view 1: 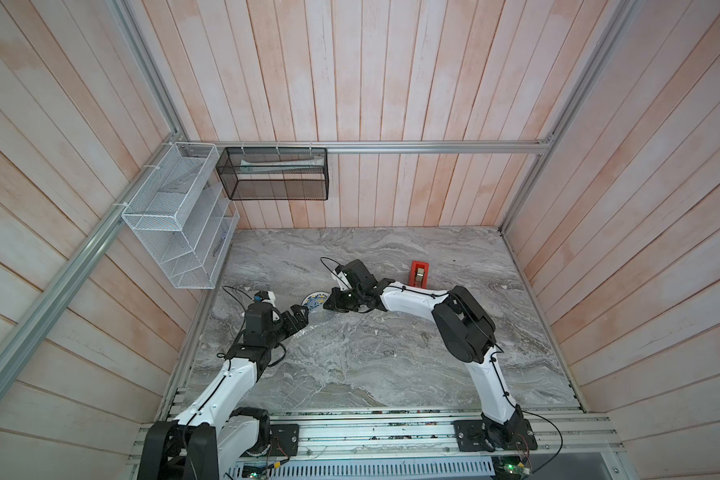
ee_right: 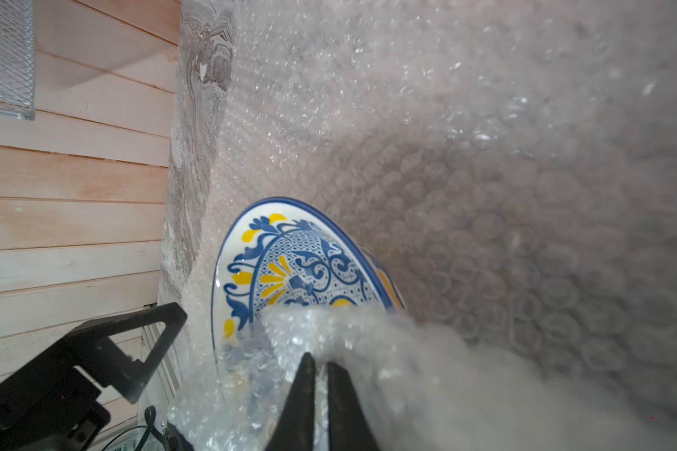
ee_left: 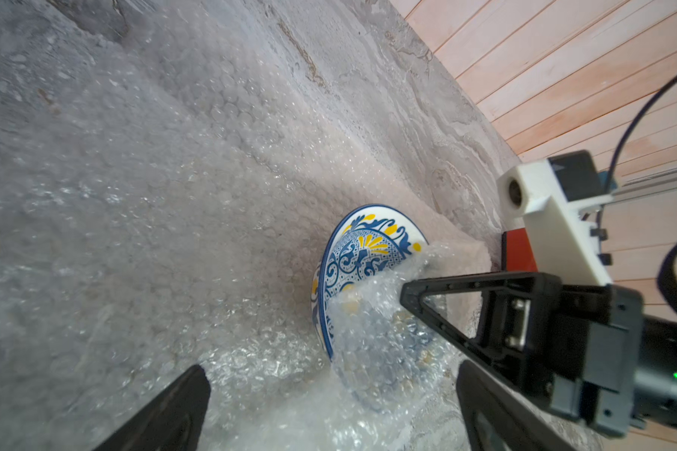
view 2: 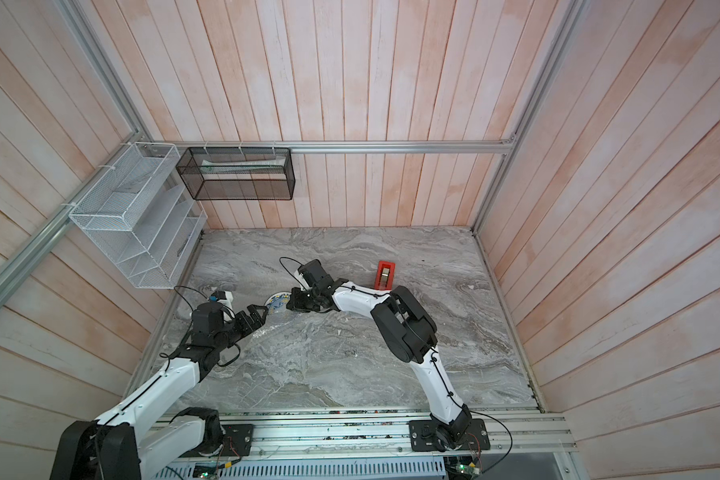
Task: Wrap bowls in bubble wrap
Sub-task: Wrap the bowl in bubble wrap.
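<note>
Now, on my right claw (ee_right: 320,365) a fold of wrap (ee_right: 485,195) lies between fingers (ee_right: 301,394) a slit apart; whether they grip it I cannot tell. My left claw (ee_left: 329,371) gapes empty, the tilted bowl (ee_right: 290,265) just ahead of both, partly under that fold.

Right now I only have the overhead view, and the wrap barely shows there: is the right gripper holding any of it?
Observer: Yes; in the right wrist view the right gripper pinches a bunched fold of bubble wrap over the rim of the bowl.
Operator: Is the bowl covered?
Observer: Only partly; much of its blue-and-yellow inside is bare.
Operator: And the left gripper?
Observer: The left gripper is open, fingers wide apart, holding nothing.
</note>
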Available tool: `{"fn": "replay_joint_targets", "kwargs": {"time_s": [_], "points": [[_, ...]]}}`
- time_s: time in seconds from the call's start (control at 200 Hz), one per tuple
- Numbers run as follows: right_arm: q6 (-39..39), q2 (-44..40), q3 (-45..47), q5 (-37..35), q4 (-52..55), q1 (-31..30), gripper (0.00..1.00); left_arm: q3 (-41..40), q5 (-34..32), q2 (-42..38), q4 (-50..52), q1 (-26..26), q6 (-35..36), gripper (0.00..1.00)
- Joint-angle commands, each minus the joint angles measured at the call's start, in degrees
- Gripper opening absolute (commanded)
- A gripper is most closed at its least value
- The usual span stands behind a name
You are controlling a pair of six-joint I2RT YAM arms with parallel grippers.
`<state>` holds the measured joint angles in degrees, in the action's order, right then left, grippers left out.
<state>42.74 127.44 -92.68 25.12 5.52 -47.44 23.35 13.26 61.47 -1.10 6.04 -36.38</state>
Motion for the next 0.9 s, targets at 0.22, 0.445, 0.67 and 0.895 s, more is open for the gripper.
{"fn": "replay_joint_targets", "kwargs": {"time_s": [0.22, 0.445, 0.67, 0.895], "points": [[-1.4, 3.3, -3.5, -2.2, 3.3, -1.3, 0.40, 0.8, -0.7, 6.8, -5.0, 0.8, 0.2, 0.99], [0.5, 3.3, -3.3, -1.1, 2.1, -1.3, 0.45, 4.5, -0.8, 12.6, -5.3, 1.3, 1.8, 0.97], [1.5, 1.7, -2.8, 0.5, 0.6, -1.3, 0.47, 6.7, -1.0, 17.2, -5.9, 1.7, 2.0, 0.97], [3.8, -0.5, -0.8, 1.4, -1.7, -0.9, 0.47, 7.7, -1.0, 21.9, -7.5, 2.3, 2.4, 0.93]]}}
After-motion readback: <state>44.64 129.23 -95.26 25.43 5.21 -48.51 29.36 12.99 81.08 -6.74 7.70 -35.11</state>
